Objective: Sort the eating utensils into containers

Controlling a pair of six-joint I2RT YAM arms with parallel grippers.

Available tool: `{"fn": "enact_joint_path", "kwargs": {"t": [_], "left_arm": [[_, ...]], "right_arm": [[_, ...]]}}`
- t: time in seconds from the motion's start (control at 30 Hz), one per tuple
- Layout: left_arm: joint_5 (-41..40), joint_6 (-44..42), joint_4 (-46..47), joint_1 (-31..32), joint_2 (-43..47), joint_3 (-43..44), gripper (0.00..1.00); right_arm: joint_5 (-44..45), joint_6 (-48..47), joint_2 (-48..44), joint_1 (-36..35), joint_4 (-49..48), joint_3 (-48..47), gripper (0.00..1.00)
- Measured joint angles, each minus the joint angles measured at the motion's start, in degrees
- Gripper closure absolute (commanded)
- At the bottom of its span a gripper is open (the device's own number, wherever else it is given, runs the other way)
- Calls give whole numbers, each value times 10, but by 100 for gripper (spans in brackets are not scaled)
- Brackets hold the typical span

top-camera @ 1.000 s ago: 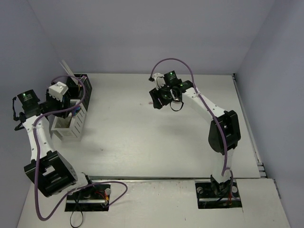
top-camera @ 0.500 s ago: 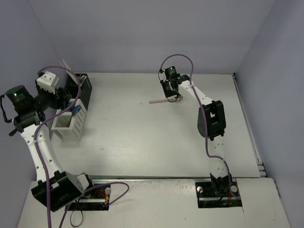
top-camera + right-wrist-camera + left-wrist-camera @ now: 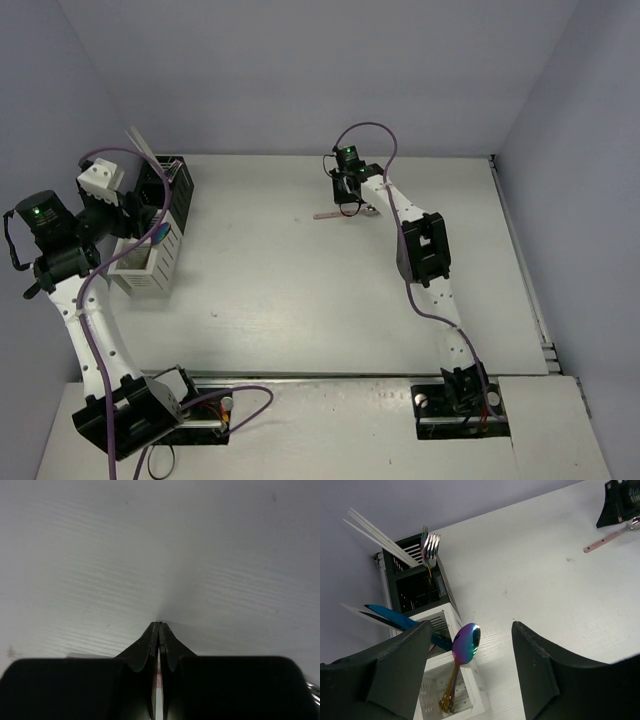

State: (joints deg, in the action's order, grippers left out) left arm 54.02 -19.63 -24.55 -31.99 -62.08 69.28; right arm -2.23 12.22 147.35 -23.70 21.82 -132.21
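My left gripper (image 3: 471, 626) hangs open above the white caddy (image 3: 470, 692), nothing between its fingers. A rainbow-tinted spoon (image 3: 465, 644) stands in that caddy beside a blue-handled piece (image 3: 390, 616). Behind it, the black caddy (image 3: 412, 582) holds forks (image 3: 430, 546) and thin pale sticks (image 3: 372, 529). At the far middle of the table a pink-handled utensil (image 3: 327, 214) lies flat. My right gripper (image 3: 159, 624) is down at its pink handle and shut on it; a thin pink and silver strip shows between the fingers. From the top view, the left gripper (image 3: 135, 220) is by the white caddy (image 3: 148, 268).
Both caddies stand at the table's far left, the black caddy (image 3: 172, 188) behind the white one. Grey walls close in the table at the back and both sides. The right arm (image 3: 425, 250) stretches across the right half of the table.
The right gripper came down onto the utensil's pink handle and shut on it. The left gripper drew back and up from the white caddy, opening a little wider.
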Motion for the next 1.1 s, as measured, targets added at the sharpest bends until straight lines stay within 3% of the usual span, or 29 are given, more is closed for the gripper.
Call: {"fn": "enact_joint_path", "kwargs": {"t": [0.2,0.4,0.63,0.87,0.97,1.1], "left_arm": [[0,22,-1,0,-4,13,38],[-2,38,-4,27,-26,36,36],[-54,34,-26,163,-80,72,34],[-116,41,-34,309,-127,72,33],[-134,66,-17,367,-149,64,33],[-173,145,28,415,-173,38,33]], "right_arm": [[-12,4,-26,5,-44,83,100],[-59,6,-117,12,-72,236,100],[-117,6,-200,-2,-52,361,100],[-139,6,-285,-77,-28,469,100],[-153,6,-321,-87,-16,459,97],[-167,10,-362,-23,-15,390,88]]}}
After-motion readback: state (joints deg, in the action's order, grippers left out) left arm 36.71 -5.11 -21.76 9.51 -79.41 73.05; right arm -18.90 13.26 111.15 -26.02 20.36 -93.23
